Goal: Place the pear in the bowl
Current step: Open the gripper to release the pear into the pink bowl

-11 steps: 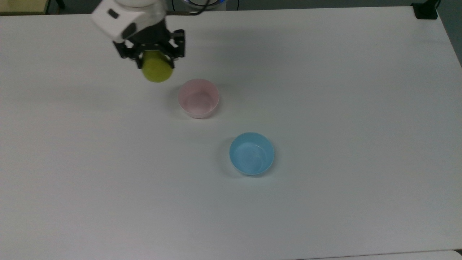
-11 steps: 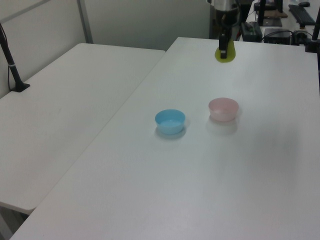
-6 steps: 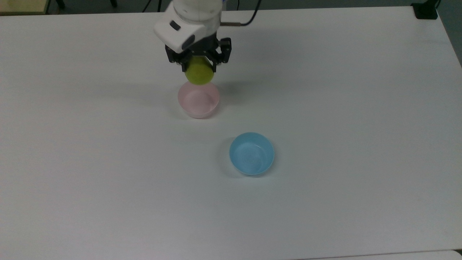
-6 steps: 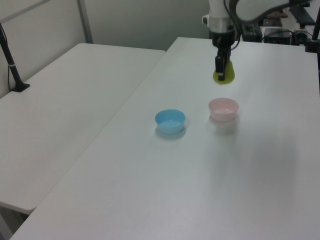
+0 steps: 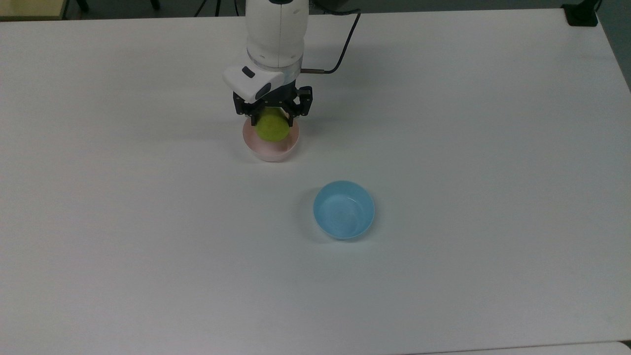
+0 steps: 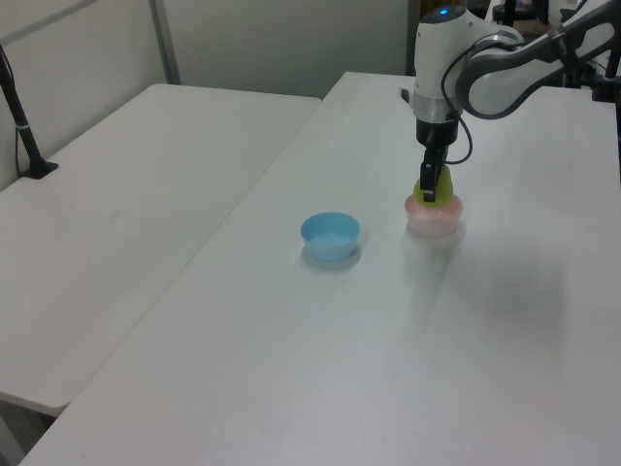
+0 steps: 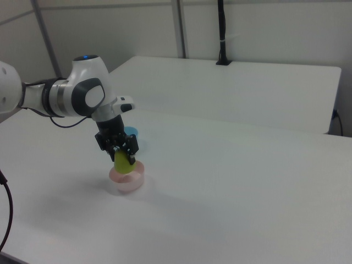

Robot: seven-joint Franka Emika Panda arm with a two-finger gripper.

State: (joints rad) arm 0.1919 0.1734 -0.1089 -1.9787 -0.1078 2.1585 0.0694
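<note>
Top view shows the gripper (image 5: pixel 272 117) clamped on the pear (image 5: pixel 272 127). It hangs just above the bowl (image 5: pixel 270 150).

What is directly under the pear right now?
The pink bowl sits right under the pear, which the gripper holds at its rim. The bowl's floor is partly covered by the pear, but the bowl looks empty.

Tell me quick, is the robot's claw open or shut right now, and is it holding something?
Gripper: shut on the pear, holding it right over the pink bowl.
</note>
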